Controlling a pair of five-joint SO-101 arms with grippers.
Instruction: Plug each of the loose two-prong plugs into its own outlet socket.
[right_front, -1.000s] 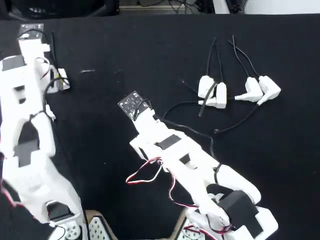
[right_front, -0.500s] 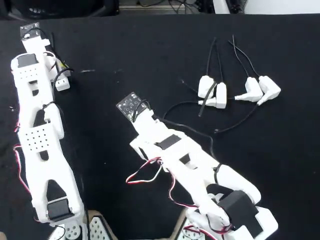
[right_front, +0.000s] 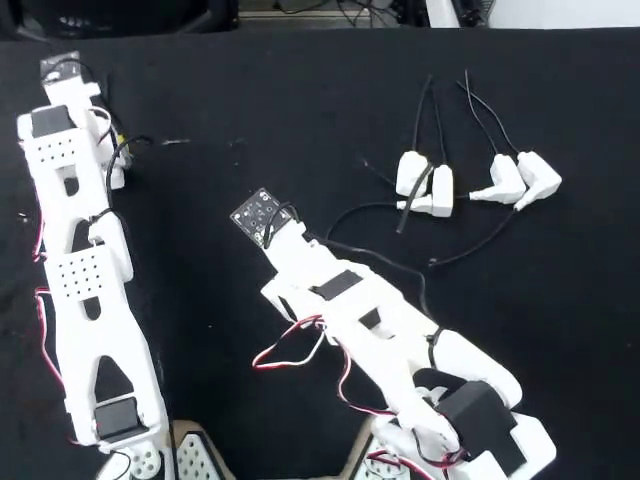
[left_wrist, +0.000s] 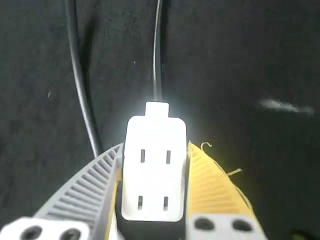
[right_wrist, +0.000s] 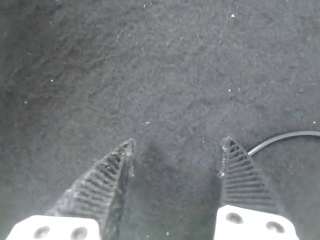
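Left wrist view: left hand (left_wrist: 156, 148) grasps an outlet socket (left_wrist: 155, 175); right hand (right_wrist: 179, 142) hangs released over table (right_wrist: 150, 60).

The table (right_front: 250, 100) was covered in black cloth; beyond its far edge lay tangled cables (right_front: 360, 12) and a white surface (right_front: 560, 12).

Harsh glare on the white outlet block (left_wrist: 155, 170), dim black cloth (left_wrist: 260, 60) around, light perhaps overhead.
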